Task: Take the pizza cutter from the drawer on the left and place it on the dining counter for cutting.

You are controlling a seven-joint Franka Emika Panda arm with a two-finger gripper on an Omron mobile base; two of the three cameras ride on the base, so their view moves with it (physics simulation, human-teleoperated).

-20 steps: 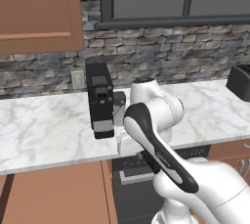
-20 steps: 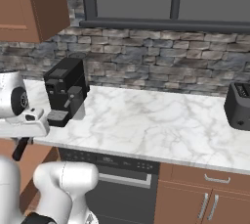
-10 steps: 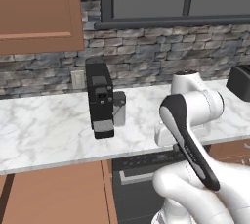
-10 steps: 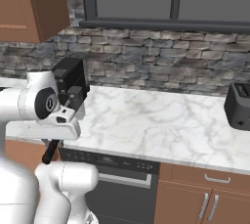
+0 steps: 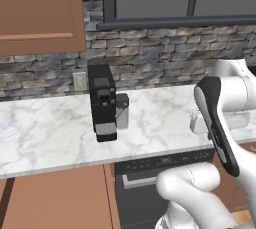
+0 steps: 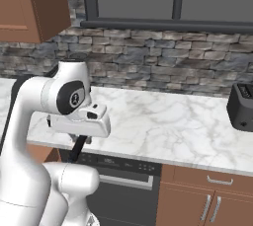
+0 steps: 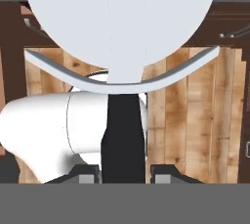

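Note:
In the hand view the pizza cutter's pale round wheel (image 7: pixel 117 17) spreads across the top, and its black handle (image 7: pixel 123 140) runs down between my two finger tips. My gripper (image 7: pixel 124 175) is shut on that handle. In the right base view the hand hangs in front of the worktop edge with the black handle (image 6: pixel 79 149) pointing down below it. In the left base view the hand (image 5: pixel 220 121) sits behind my own arm link at the right. The drawer and the dining counter are out of view.
A black coffee machine (image 5: pixel 102 100) stands on the marble worktop (image 5: pixel 45 133) below the stone wall. A black toaster (image 6: pixel 242 106) sits at the far right. A black dishwasher front (image 6: pixel 126 188) lies under the worktop, and wood cabinets (image 6: pixel 207 203) flank it.
The arm has swung to the right along the front of the worktop, carrying the pizza cutter away from the coffee machine. The base has stayed where it was.

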